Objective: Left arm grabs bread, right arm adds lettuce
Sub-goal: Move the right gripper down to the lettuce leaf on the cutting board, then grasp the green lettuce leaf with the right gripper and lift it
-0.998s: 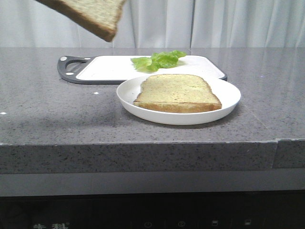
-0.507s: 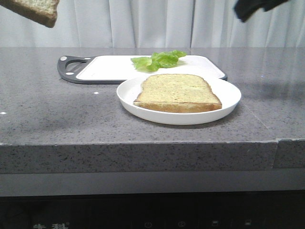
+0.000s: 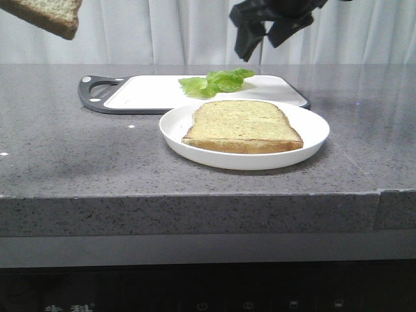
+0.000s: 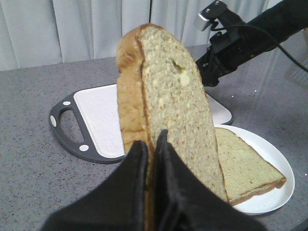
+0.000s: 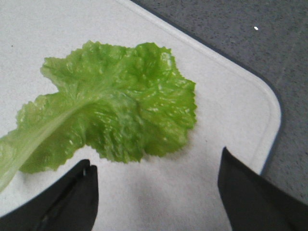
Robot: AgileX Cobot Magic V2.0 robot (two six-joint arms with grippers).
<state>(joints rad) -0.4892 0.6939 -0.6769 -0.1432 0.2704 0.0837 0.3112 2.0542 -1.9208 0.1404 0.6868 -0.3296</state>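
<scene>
Already the left gripper (image 4: 150,154) is clenched on the bread (image 4: 166,106), held on edge well above the counter, long axis running up from the fingers to the rounded top. Half remains: the right gripper (image 5: 154,192) hangs spread wide, empty, just above the lettuce (image 5: 110,118), which lies flat on the board (image 5: 231,115) ahead of its fingers, stem trailing sideways, ruffled end toward the board's corner.

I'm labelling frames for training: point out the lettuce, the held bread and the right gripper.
lettuce (image 5: 120,115): right wrist view, middle of the leaf.
bread (image 4: 173,106): left wrist view, its crumb face.
right gripper (image 3: 263,36): front view, between its fingertips, above the cutting board.
</scene>
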